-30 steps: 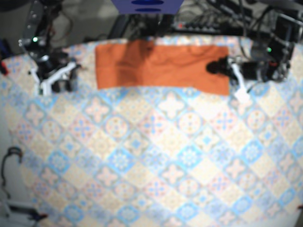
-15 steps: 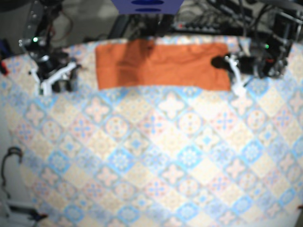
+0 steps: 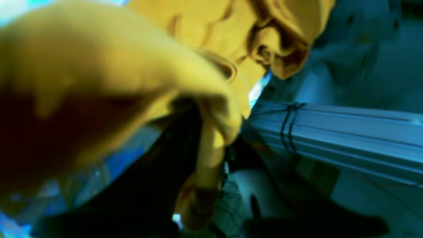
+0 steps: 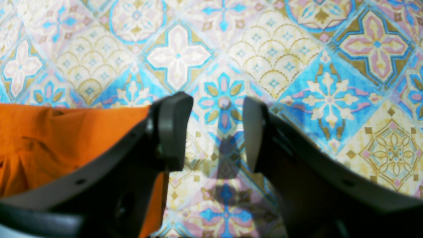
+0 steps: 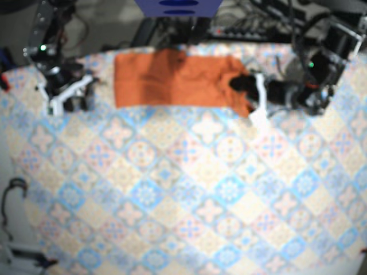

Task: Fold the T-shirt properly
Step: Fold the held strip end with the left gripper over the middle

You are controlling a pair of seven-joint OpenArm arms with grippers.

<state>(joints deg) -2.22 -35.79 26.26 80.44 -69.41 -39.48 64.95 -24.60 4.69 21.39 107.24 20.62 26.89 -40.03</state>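
Blue, cream and pink tiling covers the surface point(image 5: 189, 189), and the orange T-shirt point(image 5: 166, 80) lies at its 12 o'clock edge as 1 long band, its long axis running 9 to 3 o'clock in the base view. At the band's 3 o'clock end the cloth is bunched. The left fingers point(image 5: 242, 85) are clamped on it, and the left wrist view shows it pinched and draped close. The right fingers point(image 4: 173, 132) stand parted over bare surface, just off the band's 9 o'clock end; the T-shirt's corner sits at their 3 o'clock, partly behind 1 finger. By my reading the end-over fold belongs to the left arm, carrying its end along the long axis toward 9 o'clock — the right is near enough to pin the far end.
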